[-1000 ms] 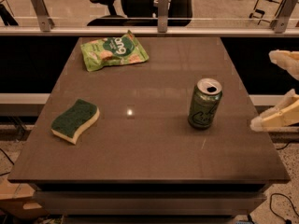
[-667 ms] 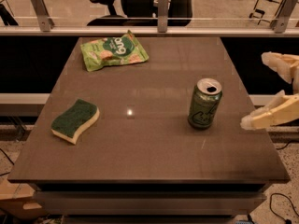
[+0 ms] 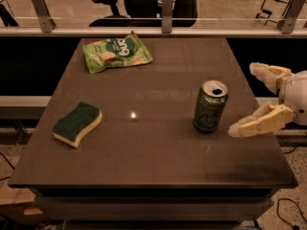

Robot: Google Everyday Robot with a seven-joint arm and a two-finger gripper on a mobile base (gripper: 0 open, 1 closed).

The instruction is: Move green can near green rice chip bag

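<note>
The green can (image 3: 210, 107) stands upright on the right half of the brown table (image 3: 153, 157), silver top with its opening showing. The green rice chip bag (image 3: 116, 51) lies flat at the far left of the table, well apart from the can. My gripper (image 3: 244, 99) comes in from the right edge, its two pale fingers spread wide and empty, just right of the can and not touching it. One finger (image 3: 256, 122) is near the can's base level, the other (image 3: 266, 74) is further back.
A green-and-yellow sponge (image 3: 76, 123) lies at the left front of the table. A metal railing (image 3: 153, 30) runs along the far edge, with an office chair (image 3: 139, 1) behind it. The table's right edge lies under my gripper.
My gripper has moved left, closer to the can, with its fingers still spread. The can, bag and sponge have not moved.
</note>
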